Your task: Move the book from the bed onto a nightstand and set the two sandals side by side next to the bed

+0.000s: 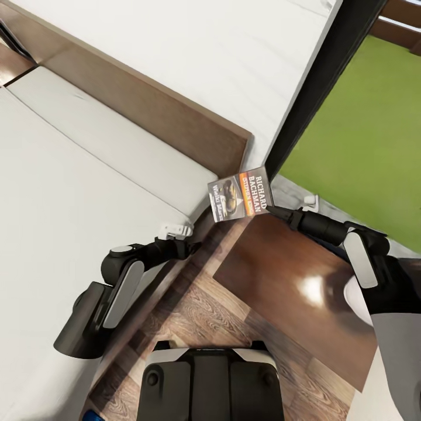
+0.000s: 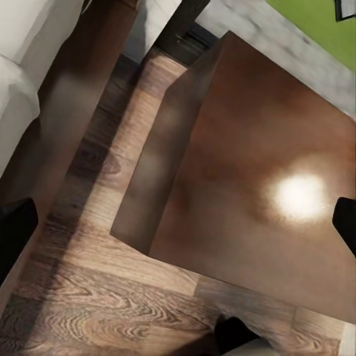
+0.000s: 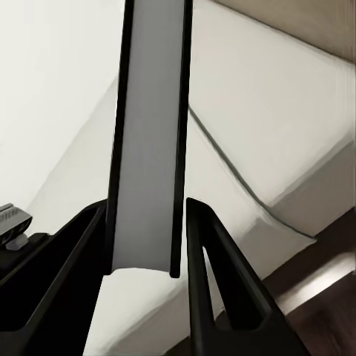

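Black arms, pale grey panels, black-and-white base

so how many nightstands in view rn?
2. One nightstand stands beside the bed, under the right gripper holding the book; its glossy top fills the left wrist view. A corner of the other shows on the bed's far side.

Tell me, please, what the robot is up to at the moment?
The right gripper holds the book by its edge, in the air over the far corner of the nightstand, beside the bed. The book has not been set down yet. The left gripper hangs empty by the mattress edge.
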